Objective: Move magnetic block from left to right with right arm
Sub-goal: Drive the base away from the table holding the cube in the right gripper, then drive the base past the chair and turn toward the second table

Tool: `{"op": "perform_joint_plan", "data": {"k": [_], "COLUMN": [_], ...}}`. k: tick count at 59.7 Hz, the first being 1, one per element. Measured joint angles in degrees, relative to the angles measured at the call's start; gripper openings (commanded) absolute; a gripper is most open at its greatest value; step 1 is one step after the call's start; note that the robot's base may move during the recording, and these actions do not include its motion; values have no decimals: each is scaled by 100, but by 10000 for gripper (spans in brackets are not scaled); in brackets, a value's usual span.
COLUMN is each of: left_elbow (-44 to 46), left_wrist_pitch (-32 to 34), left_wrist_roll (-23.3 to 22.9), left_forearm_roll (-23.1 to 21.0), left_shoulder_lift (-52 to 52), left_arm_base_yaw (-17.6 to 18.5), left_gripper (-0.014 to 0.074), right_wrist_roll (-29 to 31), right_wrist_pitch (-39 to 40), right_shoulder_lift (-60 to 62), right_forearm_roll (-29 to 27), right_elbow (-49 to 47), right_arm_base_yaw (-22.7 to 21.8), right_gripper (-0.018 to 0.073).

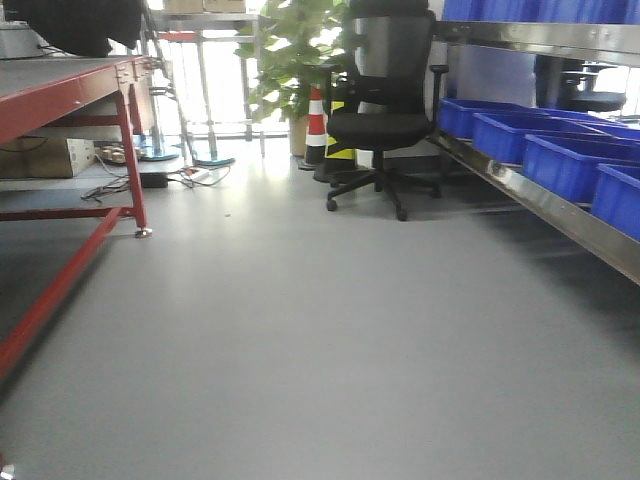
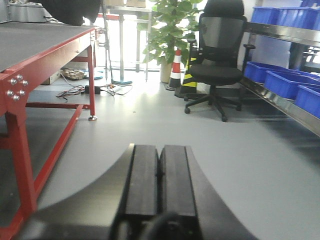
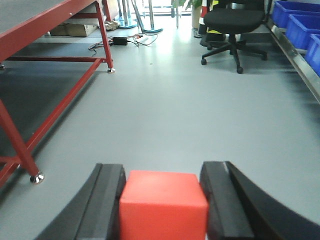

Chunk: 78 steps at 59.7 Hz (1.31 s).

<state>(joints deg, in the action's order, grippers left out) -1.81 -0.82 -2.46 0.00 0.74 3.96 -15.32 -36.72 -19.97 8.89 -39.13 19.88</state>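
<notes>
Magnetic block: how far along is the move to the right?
Done: the pick looks complete, as the magnetic block sits clamped between the fingers of the right gripper. In hand: the carry, it seems; the left gripper is shut and empty. Left: setting the block down on the right side and releasing it. No view shows the drop spot.

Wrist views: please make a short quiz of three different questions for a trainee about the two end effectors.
1. True or false: the left end effector is shut with nothing held.
2. What sits between the fingers of the right end effector? A) a blue plastic bin B) a small red matte cube C) nothing
3. Fill in: in the right wrist view, the black office chair stands on the grey ____.
Key: 1 true; 2 B; 3 floor.
</notes>
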Motion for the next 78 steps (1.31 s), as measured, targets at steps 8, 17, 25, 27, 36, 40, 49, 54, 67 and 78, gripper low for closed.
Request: {"op": "perform_joint_plan", "data": {"k": [8, 17, 25, 27, 36, 40, 49, 54, 67, 78], "left_elbow": [0, 0, 0, 0, 0, 0, 0, 0, 0, 0], "left_wrist_pitch": [0, 0, 0, 0, 0, 0, 0, 0, 0, 0], "left_wrist_roll": [0, 0, 0, 0, 0, 0, 0, 0, 0, 0], "left_forearm_roll": [0, 0, 0, 0, 0, 0, 0, 0, 0, 0], "left_shoulder_lift": [0, 0, 0, 0, 0, 0, 0, 0, 0, 0], "left_arm_base_yaw": [0, 0, 0, 0, 0, 0, 0, 0, 0, 0], "left_gripper": [-116, -116, -116, -116, -116, -116, -116, -116, -116, -116], "right_wrist_roll": [0, 0, 0, 0, 0, 0, 0, 0, 0, 0], "right_wrist_pitch": [0, -4, -13, -13, -13, -13, -13, -33, -33, -33], "right_shoulder_lift": [0, 0, 0, 0, 0, 0, 0, 0, 0, 0], "right_forearm_roll": [0, 0, 0, 0, 0, 0, 0, 0, 0, 0], "right_elbow": [0, 0, 0, 0, 0, 0, 0, 0, 0, 0], "right_arm_base_yaw": [0, 0, 0, 0, 0, 0, 0, 0, 0, 0], "right_gripper": [120, 120, 120, 120, 120, 120, 120, 120, 120, 120]}}
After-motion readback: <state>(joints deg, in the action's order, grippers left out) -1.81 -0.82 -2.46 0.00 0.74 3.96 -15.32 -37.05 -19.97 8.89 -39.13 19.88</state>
